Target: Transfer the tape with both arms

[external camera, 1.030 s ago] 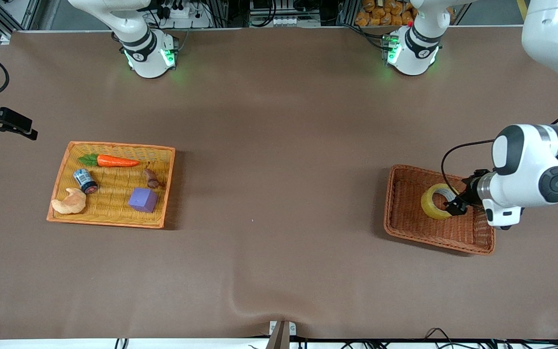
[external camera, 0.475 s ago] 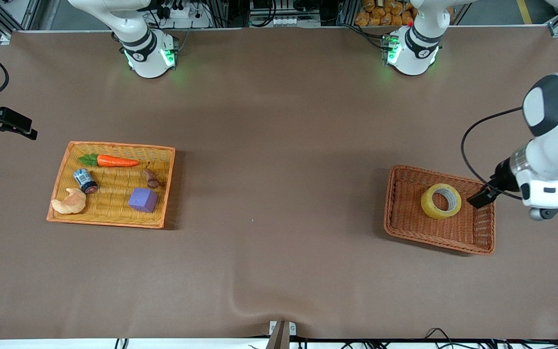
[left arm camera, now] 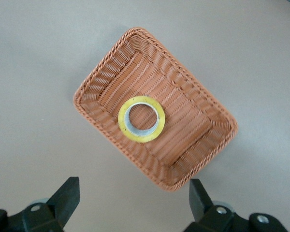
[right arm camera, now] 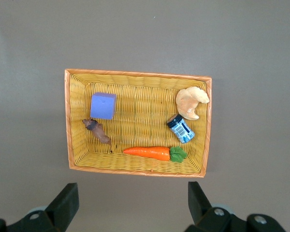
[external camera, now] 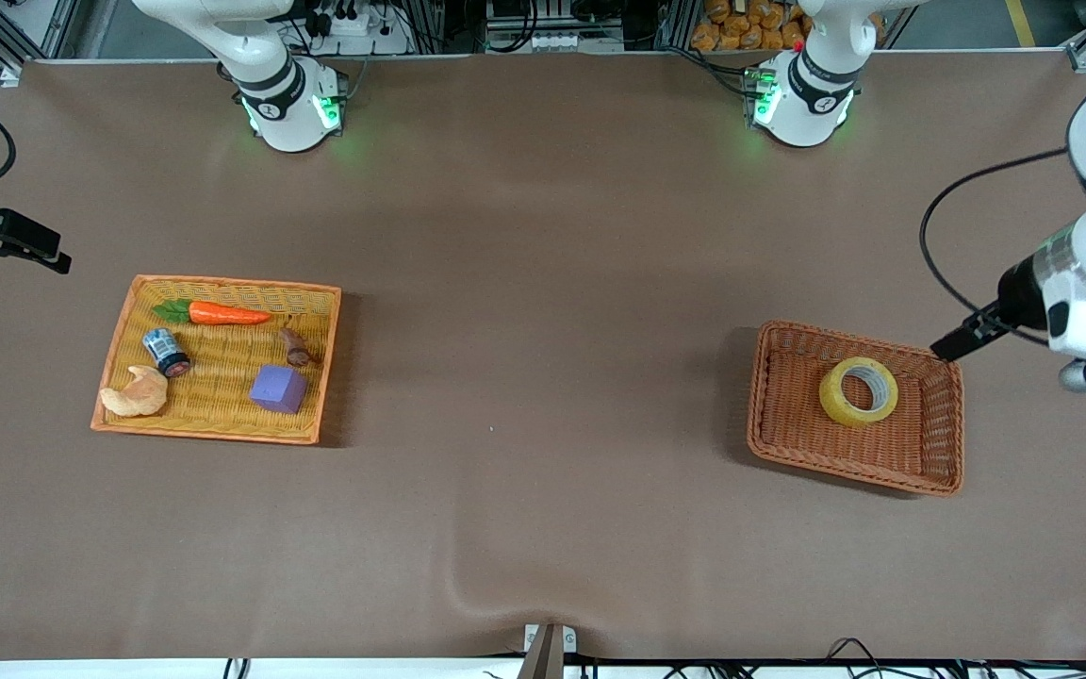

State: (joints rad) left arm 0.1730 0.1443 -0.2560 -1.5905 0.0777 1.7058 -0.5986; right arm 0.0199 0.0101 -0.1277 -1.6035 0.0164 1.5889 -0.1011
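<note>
The left gripper [left arm camera: 133, 200] hung in the air with its two fingers [left arm camera: 67, 193] spread wide apart and nothing between them. In the front view it [external camera: 953, 345] hung over the corner of the brown wicker basket [external camera: 939, 453] that lies farthest from the front camera, toward the left arm's end of the table, touching nothing.

The tape [external camera: 858, 390] lay flat in that basket, hole up, roughly in the middle of the basket floor and clear of all four walls; the left wrist view showed it [left arm camera: 141, 119] the same way, alone in the basket [left arm camera: 106, 63].

The right gripper [right arm camera: 130, 203] was also spread wide and empty, up in the air over the table just beside the yellow tray [right arm camera: 135, 75]; in the front view only a dark part of that arm showed at the edge of the picture.

The yellow tray [external camera: 222, 284] sat toward the right arm's end of the table and held a carrot [external camera: 222, 313], a small blue-white can [external camera: 166, 351], a croissant [external camera: 136, 393], a purple cube [external camera: 278, 389] and a small brown object [external camera: 295, 346], all apart from one another.

Between the tray and the basket stretched a broad bare run of brown table [external camera: 543, 377], with a low ripple in the cover near the front edge.
</note>
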